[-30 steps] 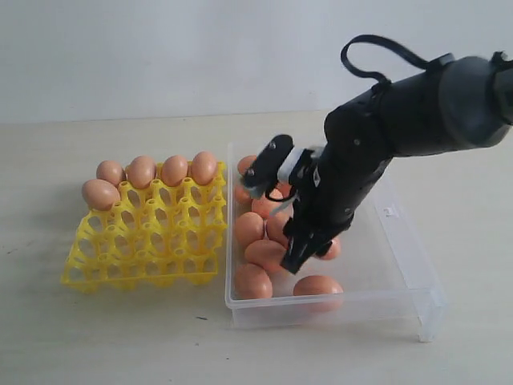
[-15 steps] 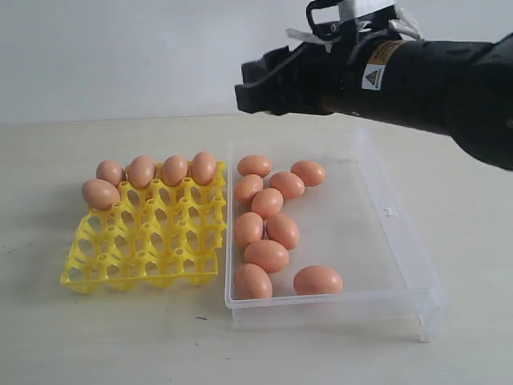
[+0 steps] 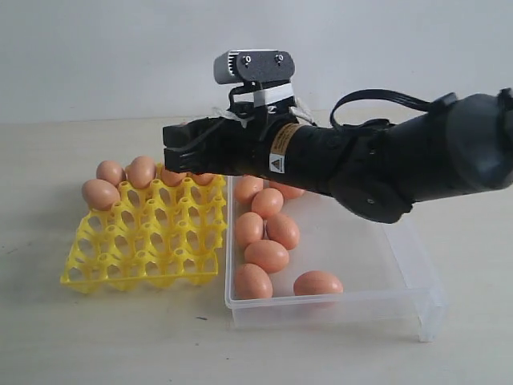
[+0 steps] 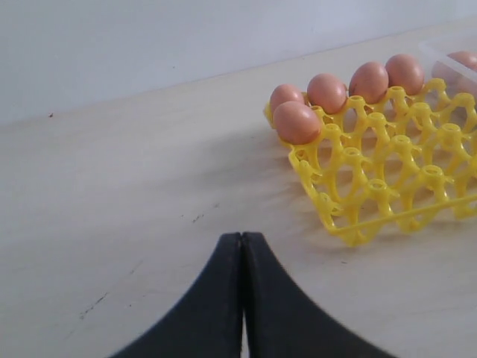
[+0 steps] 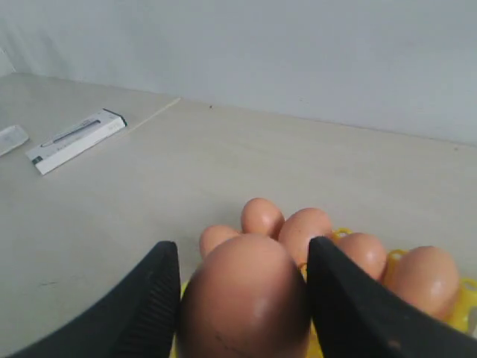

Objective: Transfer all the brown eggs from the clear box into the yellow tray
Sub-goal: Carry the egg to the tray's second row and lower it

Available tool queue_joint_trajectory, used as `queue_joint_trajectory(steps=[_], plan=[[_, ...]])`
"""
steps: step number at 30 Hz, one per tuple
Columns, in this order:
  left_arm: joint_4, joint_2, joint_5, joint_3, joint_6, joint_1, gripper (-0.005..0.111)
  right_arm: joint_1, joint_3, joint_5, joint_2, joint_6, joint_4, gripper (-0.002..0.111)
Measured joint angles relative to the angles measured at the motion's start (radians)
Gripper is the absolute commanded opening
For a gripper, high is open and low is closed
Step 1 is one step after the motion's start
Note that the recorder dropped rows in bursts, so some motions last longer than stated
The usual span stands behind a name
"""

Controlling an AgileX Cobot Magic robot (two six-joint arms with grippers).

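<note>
My right gripper (image 3: 178, 152) has reached across and hovers over the back right of the yellow tray (image 3: 143, 255). In the right wrist view it (image 5: 244, 250) is shut on a brown egg (image 5: 246, 298) held between both fingers. Below it, several eggs (image 5: 261, 216) sit in the tray's back cups. These eggs show again in the exterior view (image 3: 141, 171), and one (image 3: 100, 194) sits a row nearer. The clear box (image 3: 401, 257) holds several loose eggs (image 3: 267, 256), some hidden by the arm. My left gripper (image 4: 242, 237) is shut and empty, well above bare table beside the tray (image 4: 387, 194).
A white flat carton (image 5: 74, 140) and another white item (image 5: 11, 138) lie on the table far beyond the tray. A pale wall stands behind the table. The right arm's bulk (image 3: 385, 168) hangs over the back of the box.
The right gripper rose out of the clear box with an egg, lifted high, then swung left and came down over the tray's back right.
</note>
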Motion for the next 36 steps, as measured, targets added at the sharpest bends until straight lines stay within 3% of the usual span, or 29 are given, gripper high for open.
queue_joint_trajectory(steps=[6,16,36], plan=[[0.000,0.000,0.000,0.000,0.000,0.000,0.000,0.000,-0.194,-0.046,0.228,0.041,-0.044,0.000],[0.000,0.000,0.000,0.000,0.000,0.000,0.000,0.032,-0.413,-0.046,0.390,-0.006,-0.048,0.000],[0.000,0.000,0.000,0.000,0.000,0.000,0.000,0.046,-0.586,-0.027,0.558,-0.175,-0.046,0.000]])
